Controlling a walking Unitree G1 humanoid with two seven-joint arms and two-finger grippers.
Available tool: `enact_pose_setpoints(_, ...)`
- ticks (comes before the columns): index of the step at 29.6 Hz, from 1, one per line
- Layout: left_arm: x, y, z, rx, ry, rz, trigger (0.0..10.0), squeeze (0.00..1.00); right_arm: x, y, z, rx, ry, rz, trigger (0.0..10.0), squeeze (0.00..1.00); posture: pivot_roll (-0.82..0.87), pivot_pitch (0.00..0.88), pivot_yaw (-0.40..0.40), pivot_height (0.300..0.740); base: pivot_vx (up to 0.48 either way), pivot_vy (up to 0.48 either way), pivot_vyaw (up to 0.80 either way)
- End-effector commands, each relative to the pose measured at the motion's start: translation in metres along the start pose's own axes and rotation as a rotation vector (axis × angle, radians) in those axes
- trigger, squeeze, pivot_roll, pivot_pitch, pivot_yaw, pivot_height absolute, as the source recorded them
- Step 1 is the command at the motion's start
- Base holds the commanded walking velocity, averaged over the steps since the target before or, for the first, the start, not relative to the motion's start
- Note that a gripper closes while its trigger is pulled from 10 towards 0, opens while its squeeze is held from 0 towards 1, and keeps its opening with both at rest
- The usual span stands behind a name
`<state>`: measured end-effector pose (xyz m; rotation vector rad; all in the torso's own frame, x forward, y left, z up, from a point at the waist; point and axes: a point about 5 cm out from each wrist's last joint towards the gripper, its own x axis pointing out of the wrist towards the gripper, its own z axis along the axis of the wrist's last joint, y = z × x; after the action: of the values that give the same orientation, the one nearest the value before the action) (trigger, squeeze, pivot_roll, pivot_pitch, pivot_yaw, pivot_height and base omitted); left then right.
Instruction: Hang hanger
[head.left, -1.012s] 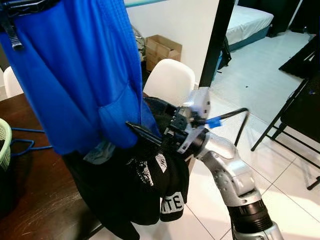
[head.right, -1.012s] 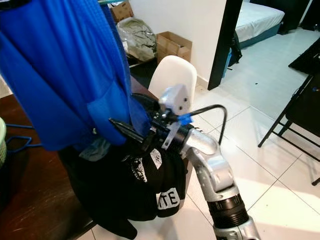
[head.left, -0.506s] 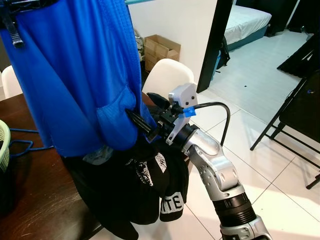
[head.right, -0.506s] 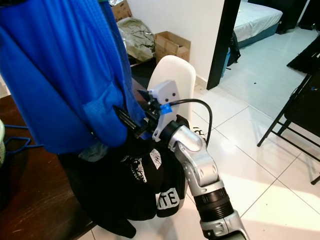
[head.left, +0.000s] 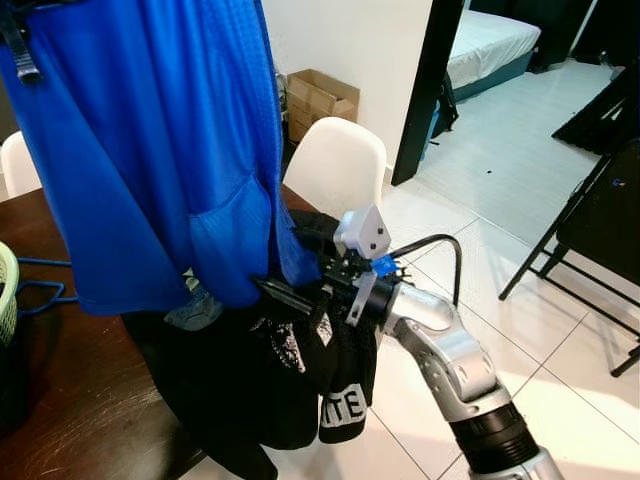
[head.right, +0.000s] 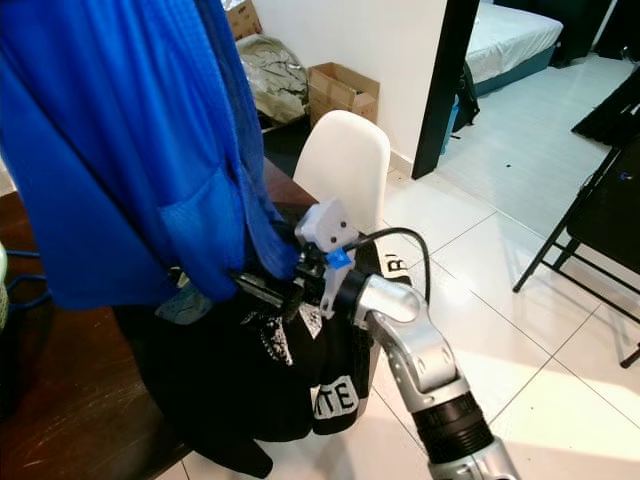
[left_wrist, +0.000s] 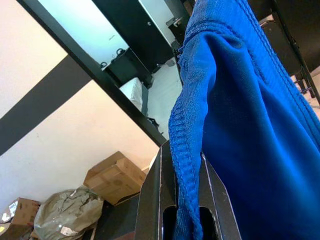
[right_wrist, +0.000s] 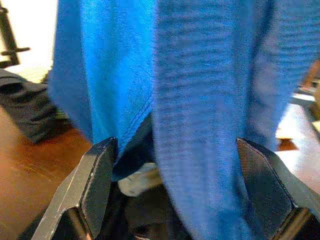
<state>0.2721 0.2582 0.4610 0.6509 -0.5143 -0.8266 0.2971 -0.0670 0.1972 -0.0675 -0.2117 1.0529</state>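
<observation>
**Inspector:** Hanger itself cannot be made out; the blue garment (head.left: 150, 150) it should carry hangs across the upper left of the frame, over the black clothing (head.left: 270, 380) heaped on the wooden table (head.left: 70, 400).

**Clerk:** Pincers?

**Inspector:** The left gripper (left_wrist: 182, 200) is clamped on the garment's hem. The right gripper (right_wrist: 175, 185) is spread wide, its fingers astride the lower fabric, gripping nothing.

**Clerk:** Step?

**Inspector:** Apparently steadying before hanging. Next calls for raising it to a rail.

White letters "ITE" (part of a word) on the black garment (head.left: 300, 390).
</observation>
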Motion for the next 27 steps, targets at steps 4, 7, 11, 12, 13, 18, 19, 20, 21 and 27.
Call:
enact_pose_setpoints(4, -0.004, 0.002, 0.009, 0.028, -0.019, -0.005, 10.0, 0.00, 0.003, -0.004, 0.003, -0.011, -0.023, -0.047, 10.0, 0.00, 0.07, 0.040, 0.006, 0.740, 0.000, 0.000, 0.00)
enact_pose_setpoints(7, -0.002, 0.002, 0.010, 0.028, -0.023, -0.014, 10.0, 0.00, 0.005, -0.005, 0.004, -0.014, -0.031, -0.055, 10.0, 0.00, 0.07, 0.039, 0.005, 0.740, 0.000, 0.000, 0.00)
enact_pose_setpoints(11, -0.001, 0.001, 0.011, 0.030, -0.027, -0.021, 10.0, 0.00, 0.006, -0.005, 0.003, -0.016, -0.030, -0.058, 0.0, 0.00, 0.08, 0.041, 0.005, 0.740, 0.000, 0.000, 0.00)
enact_pose_setpoints(12, -0.001, 0.001, 0.012, 0.032, -0.028, -0.025, 10.0, 0.00, 0.006, -0.005, 0.003, -0.017, -0.028, -0.058, 0.0, 0.00, 0.08, 0.041, 0.005, 0.740, 0.000, 0.000, 0.00)
enact_pose_setpoints(13, -0.001, 0.001, 0.013, 0.033, -0.029, -0.026, 10.0, 0.00, 0.006, -0.004, 0.002, -0.019, -0.026, -0.057, 0.0, 0.00, 0.08, 0.041, 0.005, 0.740, 0.000, 0.000, 0.00)
enact_pose_setpoints(18, -0.001, 0.001, 0.015, 0.040, -0.028, -0.025, 10.0, 0.00, 0.004, -0.006, 0.001, -0.036, -0.011, -0.063, 0.0, 0.00, 0.07, 0.046, 0.004, 0.740, 0.000, 0.000, 0.00)
enact_pose_setpoints(19, -0.002, 0.002, 0.015, 0.043, -0.027, -0.022, 10.0, 0.00, 0.003, -0.008, 0.000, -0.044, -0.005, -0.067, 0.0, 0.00, 0.07, 0.046, 0.003, 0.740, 0.000, 0.000, 0.00)
enact_pose_setpoints(20, -0.003, 0.003, 0.016, 0.048, -0.025, -0.018, 10.0, 0.00, 0.001, -0.010, 0.000, -0.057, 0.004, -0.072, 0.0, 0.00, 0.07, 0.046, 0.003, 0.740, 0.000, 0.000, 0.00)
enact_pose_setpoints(21, -0.003, 0.003, 0.016, 0.048, -0.025, -0.018, 10.0, 0.00, 0.001, -0.010, 0.000, -0.057, 0.004, -0.072, 0.0, 0.00, 0.07, 0.046, 0.003, 0.740, 0.000, 0.000, 0.00)
enact_pose_setpoints(27, -0.006, 0.006, 0.019, 0.060, -0.023, -0.006, 10.0, 0.00, -0.003, -0.017, 0.000, -0.084, 0.020, -0.099, 0.0, 0.00, 0.07, 0.046, 0.003, 0.740, 0.000, 0.000, 0.00)
